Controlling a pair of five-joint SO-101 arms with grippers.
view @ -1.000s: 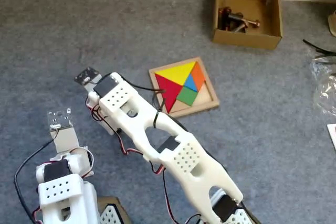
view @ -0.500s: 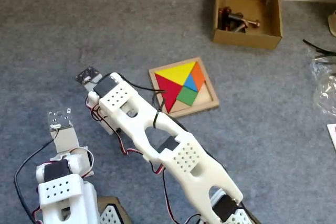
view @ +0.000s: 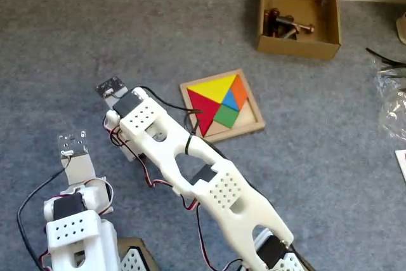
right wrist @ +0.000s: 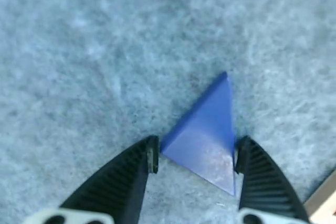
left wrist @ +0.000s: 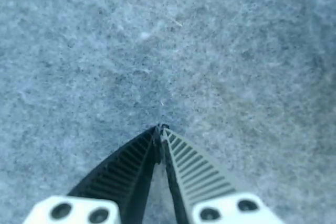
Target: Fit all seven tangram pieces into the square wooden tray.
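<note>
Straddling the blue triangle, right hand spread wide.

The surface is grey felt-like cloth, matt and fuzzy, and the tray on it is smooth pale wood holding pieces in flat matt paint. Near the tray, the blue triangle shows matt paint with pale scuffs, the right hand and left hand are ribbed black plastic, and the box beyond the tray is plain brown cardboard.
</note>
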